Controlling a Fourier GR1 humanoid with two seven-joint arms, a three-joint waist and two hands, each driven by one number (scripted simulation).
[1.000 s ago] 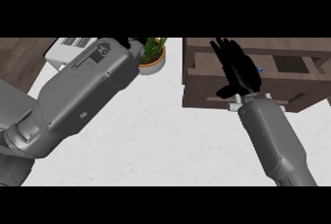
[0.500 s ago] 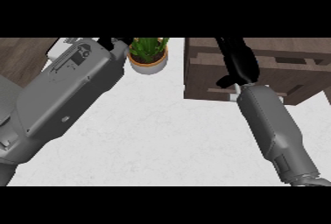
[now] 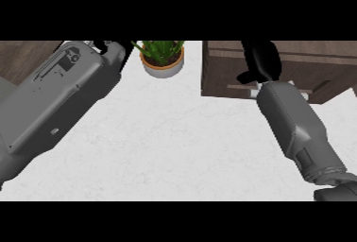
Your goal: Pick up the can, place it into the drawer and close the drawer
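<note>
The white tabletop [image 3: 174, 142] fills most of the view. A brown drawer unit [image 3: 300, 61] stands at top right, its long axis running left to right. The can is nowhere visible. The right robot hand [image 3: 259, 61] lies over the drawer, fingers extending past the top edge; I cannot tell their state. Only a dark sliver of the left robot hand [image 3: 115, 47] shows beside a potted plant [image 3: 162, 57]; state unclear.

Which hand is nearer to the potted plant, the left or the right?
The left. The left hand shows just beside the potted plant, at its left, near the top of the view. The right hand is farther off at the plant's right, over the wooden drawer unit.
</note>
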